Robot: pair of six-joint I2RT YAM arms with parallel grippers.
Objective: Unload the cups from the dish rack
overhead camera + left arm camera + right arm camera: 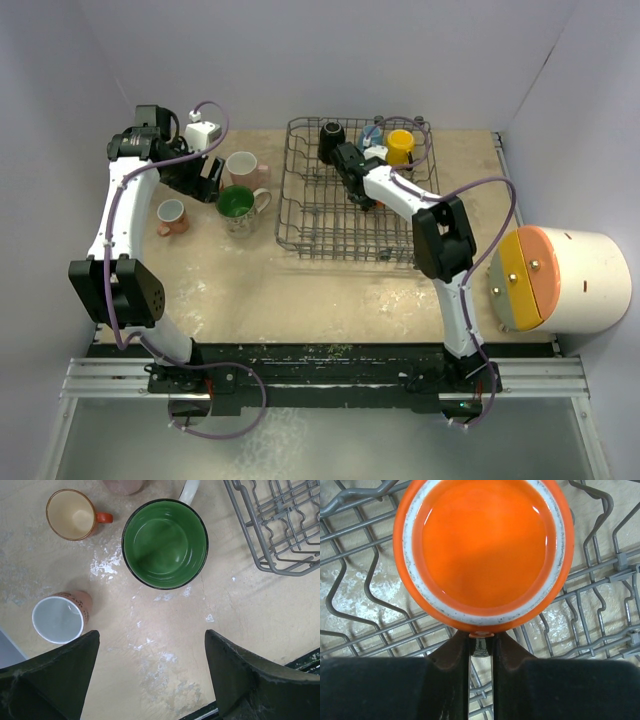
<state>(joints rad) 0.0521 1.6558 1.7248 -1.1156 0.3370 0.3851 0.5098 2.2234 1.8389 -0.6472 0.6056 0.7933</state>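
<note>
The dish rack (355, 630) is seen beneath the right gripper (481, 642). A green-lined white mug (165, 542) is set ahead of the left gripper's (151, 640) parted fingers. An orange mug (485, 550), in the rack, is clamped between the right fingers.

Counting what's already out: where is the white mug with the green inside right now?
The white mug stands upright on the table, just left of the dish rack, with the pink mug behind it; top centre in left wrist view.
</note>
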